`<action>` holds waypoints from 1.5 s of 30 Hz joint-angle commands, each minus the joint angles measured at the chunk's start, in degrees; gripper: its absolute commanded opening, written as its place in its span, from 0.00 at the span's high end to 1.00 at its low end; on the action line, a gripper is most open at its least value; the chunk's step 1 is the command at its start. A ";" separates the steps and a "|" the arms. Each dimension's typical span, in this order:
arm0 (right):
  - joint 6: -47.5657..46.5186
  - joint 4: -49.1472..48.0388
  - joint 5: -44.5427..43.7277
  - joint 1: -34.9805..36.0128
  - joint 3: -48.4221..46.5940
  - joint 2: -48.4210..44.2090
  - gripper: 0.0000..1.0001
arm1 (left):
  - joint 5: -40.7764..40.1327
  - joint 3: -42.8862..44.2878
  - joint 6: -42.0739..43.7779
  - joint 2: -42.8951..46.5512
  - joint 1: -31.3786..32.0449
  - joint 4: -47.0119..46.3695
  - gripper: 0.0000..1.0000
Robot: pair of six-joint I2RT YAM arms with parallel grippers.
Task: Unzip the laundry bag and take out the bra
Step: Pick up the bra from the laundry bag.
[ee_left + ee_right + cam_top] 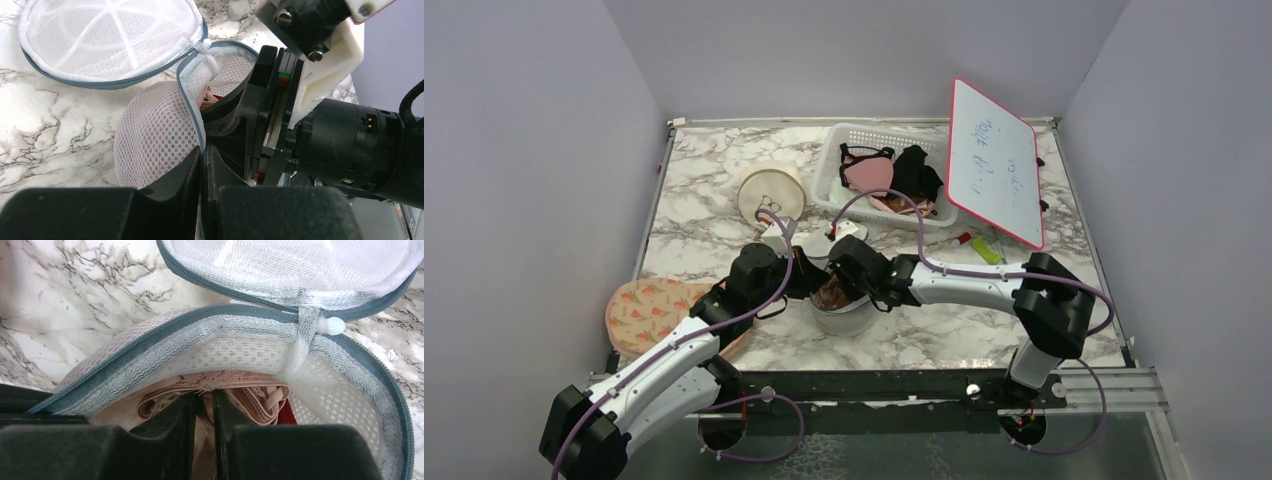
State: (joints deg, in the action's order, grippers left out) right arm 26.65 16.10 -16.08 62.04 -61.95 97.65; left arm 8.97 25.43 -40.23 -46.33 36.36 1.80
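Already the laundry bag stands unzipped on the table, its lid flipped back, so the bra is what is left to be drawn out. The lift is best made straight up and slowly, so that lace and straps are not snagged on the grey-blue zip ring, while the bag is pinned down at its rim. The left fingers are nearly closed, with the rim and mesh wall pinched between them. The right fingers are sunk inside the bag, clenched to a narrow slit upon the beige fabric of the bra, which lies folded within.
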 commanded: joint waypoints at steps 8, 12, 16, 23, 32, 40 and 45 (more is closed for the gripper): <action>-4.06 -10.59 4.53 0.25 6.38 -8.27 0.99 | -1.35 -0.61 -0.33 1.89 0.03 0.24 1.00; -5.38 -13.94 8.68 0.19 8.52 -11.69 0.99 | -2.01 -0.32 0.00 2.53 0.03 0.89 1.00; -5.98 -17.73 13.38 0.22 10.72 -15.19 0.99 | -2.00 -0.05 0.37 2.17 0.03 1.20 1.00; -5.44 -19.44 15.02 0.25 11.75 -20.05 0.99 | -1.85 -0.26 0.48 2.20 0.03 1.35 1.00; -5.53 -19.90 14.88 0.21 12.20 -25.56 0.99 | -2.33 -0.69 0.33 2.52 0.06 1.74 1.00; -5.88 -20.53 14.64 0.26 12.51 -29.52 0.99 | -2.48 0.76 0.17 1.61 0.06 3.14 1.00; -6.86 -19.50 15.29 0.26 9.79 -29.90 0.99 | -2.56 1.12 0.61 0.85 0.03 3.12 1.00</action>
State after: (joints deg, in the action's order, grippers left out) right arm 21.12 -1.74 -2.17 62.04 -49.54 68.90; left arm 7.64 25.36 -40.18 -44.99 36.38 4.91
